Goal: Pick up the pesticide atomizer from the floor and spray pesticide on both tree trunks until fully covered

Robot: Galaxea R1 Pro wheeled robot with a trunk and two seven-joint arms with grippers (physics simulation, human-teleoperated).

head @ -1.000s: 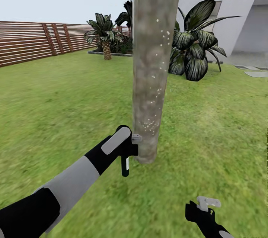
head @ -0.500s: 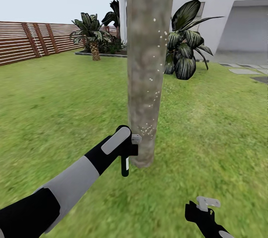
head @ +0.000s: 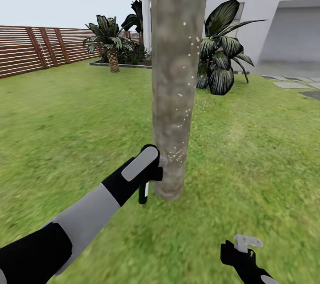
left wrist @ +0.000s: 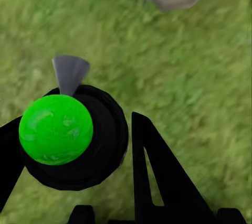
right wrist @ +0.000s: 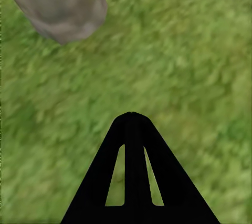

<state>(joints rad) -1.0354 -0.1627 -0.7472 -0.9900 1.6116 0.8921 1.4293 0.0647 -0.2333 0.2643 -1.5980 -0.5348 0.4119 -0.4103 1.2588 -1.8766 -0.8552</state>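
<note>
Left gripper (head: 153, 173) is clamped on the pesticide atomizer (head: 143, 193), right up against the tree trunk (head: 178, 75). White pesticide specks (head: 178, 153) dot only one strip of bark, so I'd say lots left, plus the other tree. Right gripper (right wrist: 131, 116) pressed together, idle over grass (head: 66, 120). Palm (head: 109, 42), fence (head: 31, 49) well away.

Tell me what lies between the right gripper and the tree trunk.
Only bare grass. In the head view the right gripper hangs low, well apart from the tree trunk; the right wrist view also shows lawn up to the trunk's base.
</note>
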